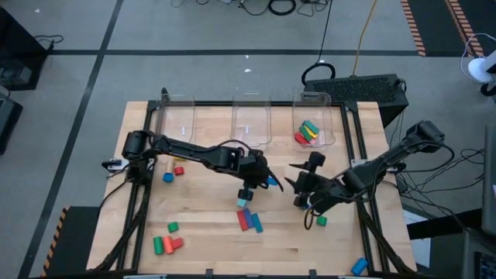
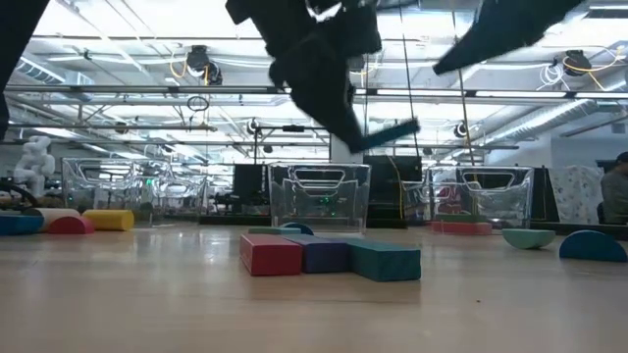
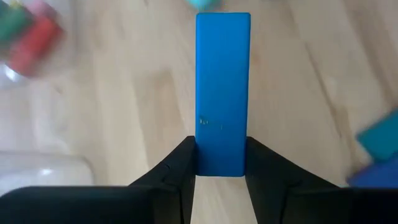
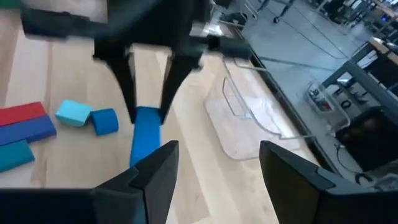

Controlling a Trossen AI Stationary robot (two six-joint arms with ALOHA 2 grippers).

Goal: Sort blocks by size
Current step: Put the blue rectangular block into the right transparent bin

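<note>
A blue bar block (image 3: 222, 81) hangs above the middle of the table, and my left gripper (image 3: 221, 146) is shut on it. The right wrist view shows that gripper (image 4: 149, 112) with the bar (image 4: 145, 146) below its fingers. My right gripper (image 4: 217, 155) stands open just right of it, with nothing between its fingers. In the high view the left gripper (image 1: 260, 184) and right gripper (image 1: 298, 184) face each other. Red, blue and teal bars (image 1: 248, 221) lie side by side on the table near them, with a light blue cube (image 1: 242, 203) beside them. My left gripper pinches the blue bar between its two fingers, on the two long sides at one end (image 3: 221, 158). The fingers slant down from above and stand at a steep angle to the bar. The bar sticks out from the fingertips, tilted and lifted clear of the table (image 2: 388, 132).
Three clear bins (image 1: 252, 120) stand along the far edge; the right one (image 1: 314, 128) holds several blocks. Loose blocks lie at the left (image 1: 167, 244), a green one (image 1: 321, 221) near the right arm, and a blue one (image 1: 359, 266) at the near right edge.
</note>
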